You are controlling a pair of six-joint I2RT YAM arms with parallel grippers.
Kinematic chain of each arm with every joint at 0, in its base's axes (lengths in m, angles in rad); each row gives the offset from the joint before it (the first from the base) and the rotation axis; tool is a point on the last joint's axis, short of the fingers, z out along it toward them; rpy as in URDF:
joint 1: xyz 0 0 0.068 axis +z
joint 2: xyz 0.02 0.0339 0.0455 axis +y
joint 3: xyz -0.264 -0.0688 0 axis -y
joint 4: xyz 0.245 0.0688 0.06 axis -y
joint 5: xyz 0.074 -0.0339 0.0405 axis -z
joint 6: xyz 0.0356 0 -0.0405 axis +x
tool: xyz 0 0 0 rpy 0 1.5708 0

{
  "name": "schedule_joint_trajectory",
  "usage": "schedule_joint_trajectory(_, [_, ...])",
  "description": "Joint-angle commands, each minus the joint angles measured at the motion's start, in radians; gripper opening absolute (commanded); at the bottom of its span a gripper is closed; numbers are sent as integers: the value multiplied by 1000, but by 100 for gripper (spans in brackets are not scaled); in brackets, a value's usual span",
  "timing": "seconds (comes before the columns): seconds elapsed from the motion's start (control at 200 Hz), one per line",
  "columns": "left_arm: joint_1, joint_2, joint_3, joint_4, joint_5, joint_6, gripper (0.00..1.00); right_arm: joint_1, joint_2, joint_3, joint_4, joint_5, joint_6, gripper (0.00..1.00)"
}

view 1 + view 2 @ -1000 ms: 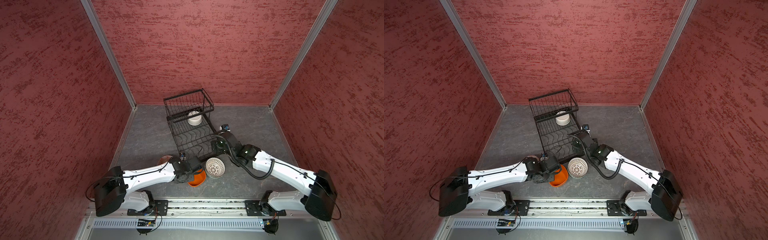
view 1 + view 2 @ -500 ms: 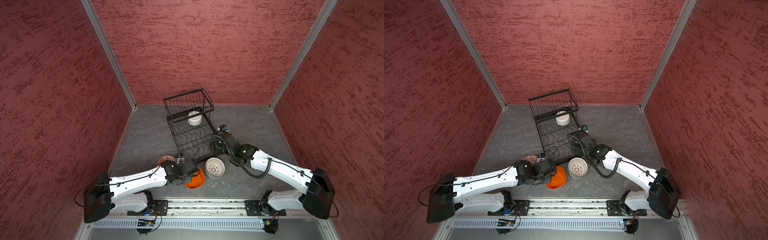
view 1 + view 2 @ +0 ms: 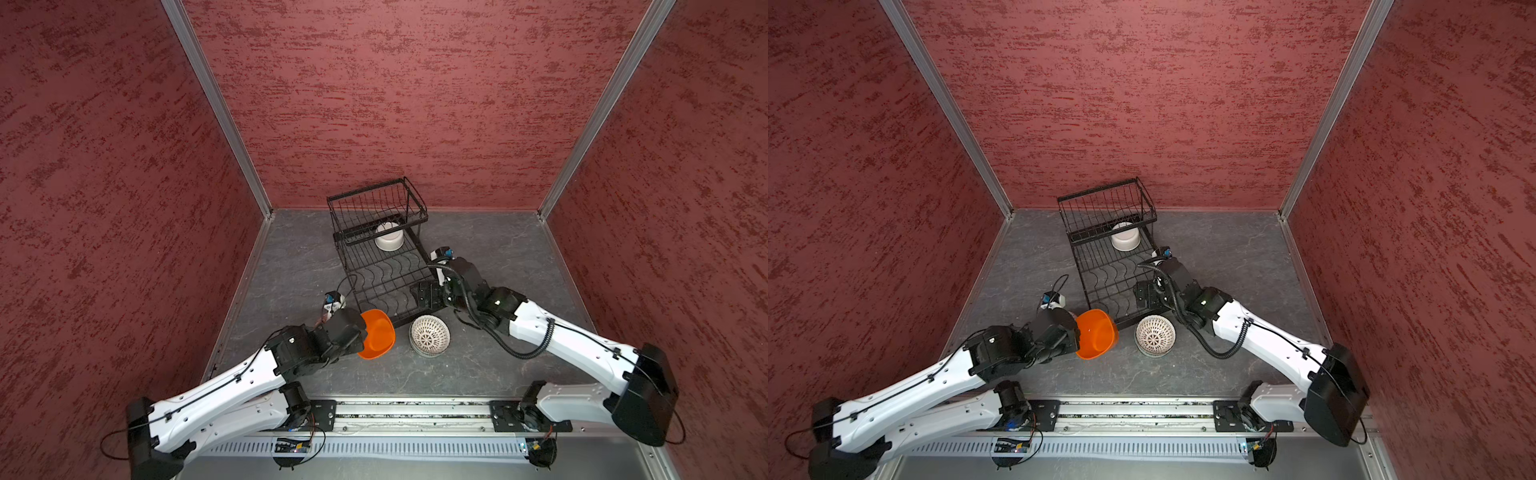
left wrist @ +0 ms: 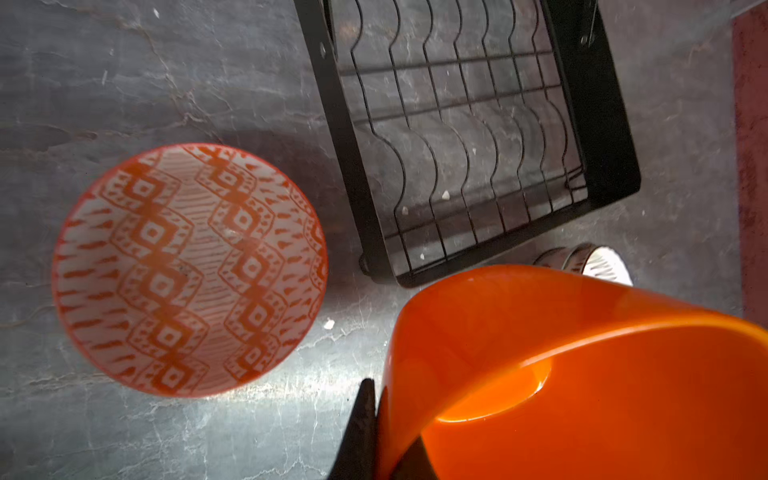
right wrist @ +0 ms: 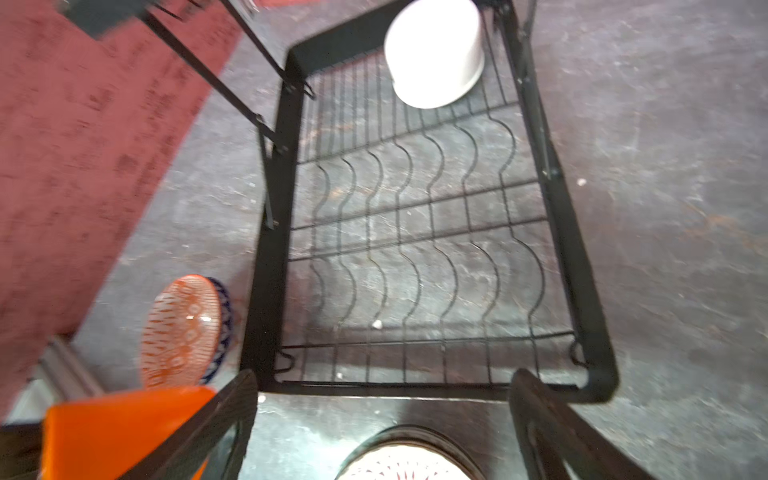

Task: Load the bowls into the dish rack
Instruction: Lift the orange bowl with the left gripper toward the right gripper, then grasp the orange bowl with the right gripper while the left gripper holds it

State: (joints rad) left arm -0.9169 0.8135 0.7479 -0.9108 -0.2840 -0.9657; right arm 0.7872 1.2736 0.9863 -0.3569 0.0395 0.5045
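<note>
The left gripper (image 4: 386, 449) is clamped on the rim of the orange bowl (image 4: 582, 374), one finger inside the wall and one outside. The bowl is tipped on edge with its mouth turned toward the rack (image 3: 345, 266), just off the rack's near left corner in both top views (image 3: 1096, 334). Whether its lower edge touches the floor (image 3: 291, 270) cannot be told.

The right gripper (image 5: 384, 376) stands wide apart and holds nothing. It hangs over the near end of the rack, by the near right corner.

The rack is black wire, with a long base of wavy dividers and a raised basket at the far end. Its near and middle dividers are bare. The white bowl (image 3: 389, 240) sits at the far end of the base, partly under the basket's front edge.

On the floor just in front of the rack, right of the orange bowl, the lattice bowl (image 3: 430, 340) sits mouth up, nested in another bowl whose rim shows beneath it. By the rack's left side lies the red bowl (image 4: 191, 270), mouth up, nested in the blue bowl (image 5: 224, 316).
</note>
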Motion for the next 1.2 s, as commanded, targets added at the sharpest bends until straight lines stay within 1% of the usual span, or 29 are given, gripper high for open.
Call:
schedule_joint_trajectory(0.0, [103,-2,11,84,98,104,0,-16,-24,11,53,-109,-10,96])
schedule_joint_trajectory(0.13, [243,6,0,174,229,178,0,-28,-22,17,70,-184,-20,96])
schedule_joint_trajectory(0.255, [370,9,-20,272,368,225,0,-40,-19,19,100,-258,-21,98])
schedule_joint_trajectory(0.356, [429,22,-28,353,455,252,0,-47,-11,30,113,-306,-24,99])
schedule_joint_trajectory(0.411, [453,35,-28,380,484,263,0,-49,-4,38,118,-329,-24,98])
schedule_joint_trajectory(0.516, [478,66,-36,442,523,280,0,-51,15,53,128,-377,-24,99])
schedule_joint_trajectory(0.656, [506,97,-53,523,567,271,0,-51,44,72,137,-423,-23,99])
schedule_joint_trajectory(0.827, [518,143,-51,577,604,269,0,-51,63,81,169,-468,-15,99])
schedule_joint_trajectory(1.197, [520,165,-47,623,594,351,0,-52,114,118,174,-510,-18,99])
